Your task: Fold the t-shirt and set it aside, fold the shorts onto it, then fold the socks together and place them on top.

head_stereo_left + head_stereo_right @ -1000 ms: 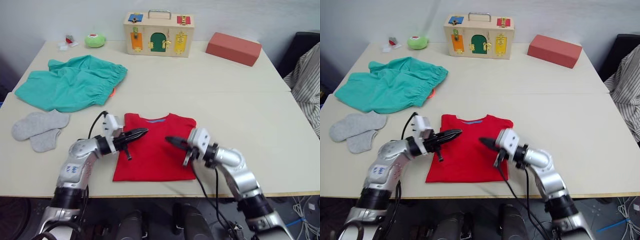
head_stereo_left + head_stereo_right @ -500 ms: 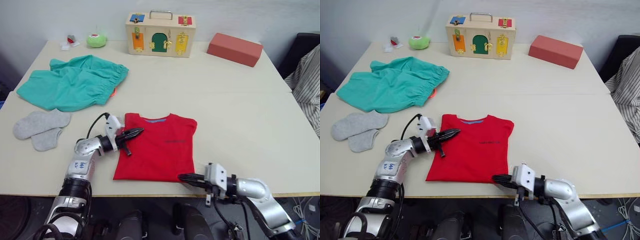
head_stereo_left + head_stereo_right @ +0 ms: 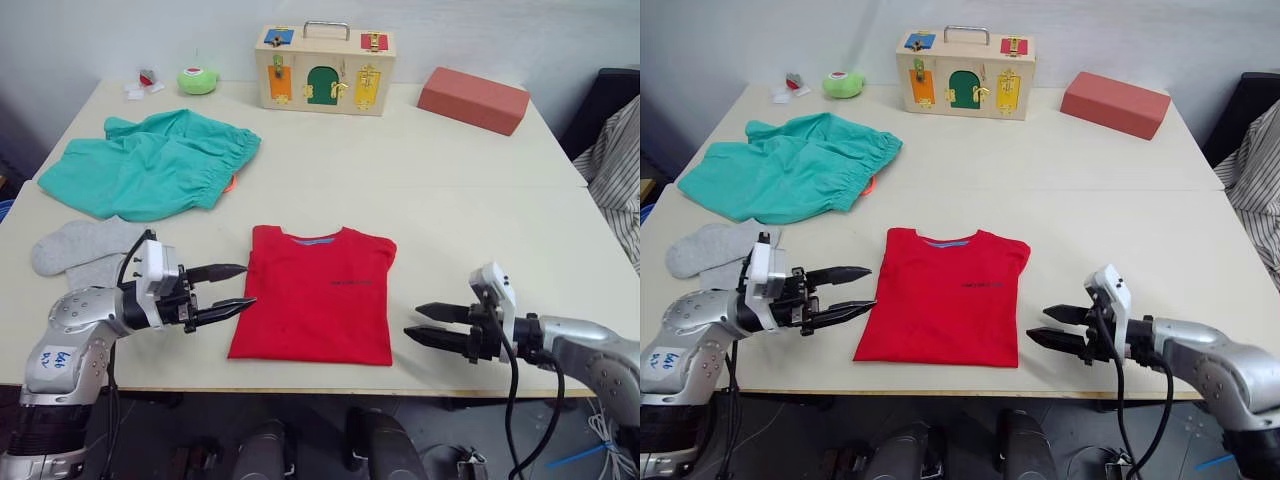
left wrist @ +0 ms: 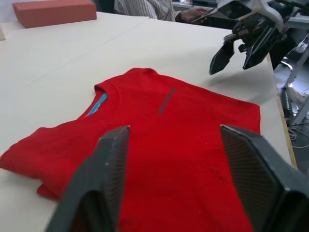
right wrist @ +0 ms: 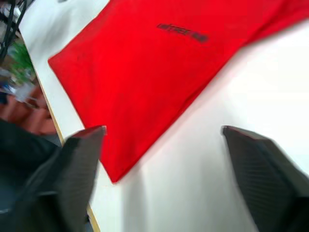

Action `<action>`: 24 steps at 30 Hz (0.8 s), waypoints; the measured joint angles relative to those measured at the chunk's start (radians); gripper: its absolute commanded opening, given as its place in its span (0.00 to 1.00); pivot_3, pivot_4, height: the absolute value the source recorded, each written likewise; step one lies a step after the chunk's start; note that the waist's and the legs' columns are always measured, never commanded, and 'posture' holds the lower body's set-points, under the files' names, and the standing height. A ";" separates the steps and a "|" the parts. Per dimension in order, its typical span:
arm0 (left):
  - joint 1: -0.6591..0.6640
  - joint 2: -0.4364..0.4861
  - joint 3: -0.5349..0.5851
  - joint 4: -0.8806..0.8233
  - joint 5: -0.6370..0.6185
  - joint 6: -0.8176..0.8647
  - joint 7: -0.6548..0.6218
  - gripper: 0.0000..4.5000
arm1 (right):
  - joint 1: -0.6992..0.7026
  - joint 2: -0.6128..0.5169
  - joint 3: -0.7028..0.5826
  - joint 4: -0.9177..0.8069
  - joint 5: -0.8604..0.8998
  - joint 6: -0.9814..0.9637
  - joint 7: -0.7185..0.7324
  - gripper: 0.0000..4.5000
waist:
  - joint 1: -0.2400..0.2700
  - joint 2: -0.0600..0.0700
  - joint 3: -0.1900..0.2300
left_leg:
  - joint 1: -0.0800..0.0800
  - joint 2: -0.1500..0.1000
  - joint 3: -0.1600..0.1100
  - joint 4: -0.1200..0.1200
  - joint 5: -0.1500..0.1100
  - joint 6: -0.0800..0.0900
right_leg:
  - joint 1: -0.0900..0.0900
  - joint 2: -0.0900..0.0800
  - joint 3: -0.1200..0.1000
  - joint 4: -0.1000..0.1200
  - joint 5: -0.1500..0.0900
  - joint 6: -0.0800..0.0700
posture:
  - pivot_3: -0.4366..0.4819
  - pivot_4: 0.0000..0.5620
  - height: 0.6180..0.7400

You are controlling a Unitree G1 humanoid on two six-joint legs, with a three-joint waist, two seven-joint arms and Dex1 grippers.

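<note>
The red t-shirt (image 3: 315,295) lies flat near the table's front edge, folded into a rectangle with its neck toward the far side. My left gripper (image 3: 242,285) hovers just off its left edge, open and empty, its fingers pointing at the shirt (image 4: 159,140). Just right of the shirt's front right corner (image 5: 159,63), my right gripper (image 3: 413,321) is open and empty too, pointing at that corner. The teal shorts (image 3: 150,165) lie spread at the far left. The grey socks (image 3: 75,250) lie in front of them, partly behind my left arm.
A wooden latch box (image 3: 325,68) stands at the back centre, with a salmon-red block (image 3: 472,98) to its right. A green round toy (image 3: 197,80) and small bits (image 3: 140,82) sit at the back left. A person in striped clothing sits beyond the right side.
Both grippers were shut over the shirt and are now open. The left has drawn back off its left edge. The right swung down to the front edge, then out to the right.
</note>
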 measured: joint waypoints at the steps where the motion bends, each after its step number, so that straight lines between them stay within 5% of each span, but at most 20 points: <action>1: 0.027 0.017 0.003 -0.015 -0.010 0.014 -0.020 0.97 | -0.039 0.011 0.021 0.026 0.003 0.048 -0.012 1.00 | -0.004 0.000 0.000 | 0.000 0.000 0.000 -0.001 0.000 0.000 | 0.000 0.000 0.000 0.000 0.000 0.000 | 0.48 0.27 1.00; 9: 0.112 -0.012 0.008 -0.083 -0.033 0.023 -0.017 1.00 | -0.269 0.236 0.058 0.169 0.052 0.316 -0.124 0.96 | -0.011 0.000 0.000 | -0.002 0.000 0.001 -0.001 0.000 -0.001 | -0.002 0.001 -0.001 0.001 0.000 0.000 | 0.48 0.27 1.00; 13: 0.126 -0.022 0.005 -0.103 -0.025 0.000 -0.010 1.00 | -0.314 0.299 0.071 0.216 0.004 0.319 -0.166 0.72 | -0.010 0.000 0.000 | -0.002 0.000 0.001 -0.001 0.000 -0.001 | -0.002 0.001 -0.001 0.001 0.000 0.000 | 0.48 0.27 1.00; 22: 0.108 -0.027 0.000 -0.094 -0.002 -0.035 0.011 1.00 | -0.281 0.293 0.093 0.194 -0.090 0.246 -0.164 0.00 | -0.010 -0.003 -0.002 | -0.002 0.000 0.001 0.000 0.000 -0.001 | -0.001 0.001 -0.001 0.001 0.000 0.001 | 0.48 0.27 1.00; 24: 0.087 -0.036 -0.005 -0.093 -0.001 -0.040 0.013 1.00 | -0.274 0.276 0.094 0.191 -0.101 0.237 -0.163 0.00 | -0.006 -0.006 -0.003 | -0.001 -0.001 0.000 0.000 0.001 0.000 | 0.001 0.001 -0.001 -0.001 0.001 0.002 | 0.48 0.27 1.00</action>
